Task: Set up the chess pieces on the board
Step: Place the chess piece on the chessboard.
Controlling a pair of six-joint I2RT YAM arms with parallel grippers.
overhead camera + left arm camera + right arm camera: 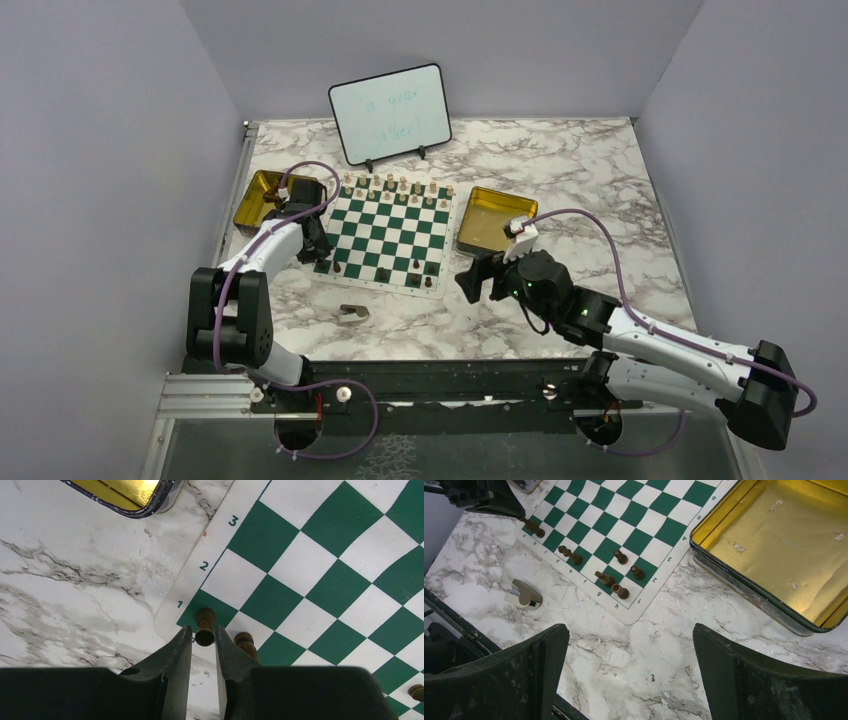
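Dark-brown chess pieces (413, 278) number only a handful along the near edge of the board (388, 232), mid-worktop (560, 170); light ones (390, 186) line its far edge: perhaps half done. The left gripper (203, 632) straddles one on the near-left corner, clamped or not I cannot tell; the right gripper (630, 630) gapes empty.

Open across the middle ranks of the board (385, 232). Crowded along the far edge by light pieces (390, 185), dotted along the near edge by dark pieces (620, 556). Hemmed by the left tin (262, 199), the right tin (493, 220), and a whiteboard (390, 112) behind. Blocked at the near-left corner by the left gripper (204, 632). Wide marble (440, 320) in front, broken only by a small stapler-like device.
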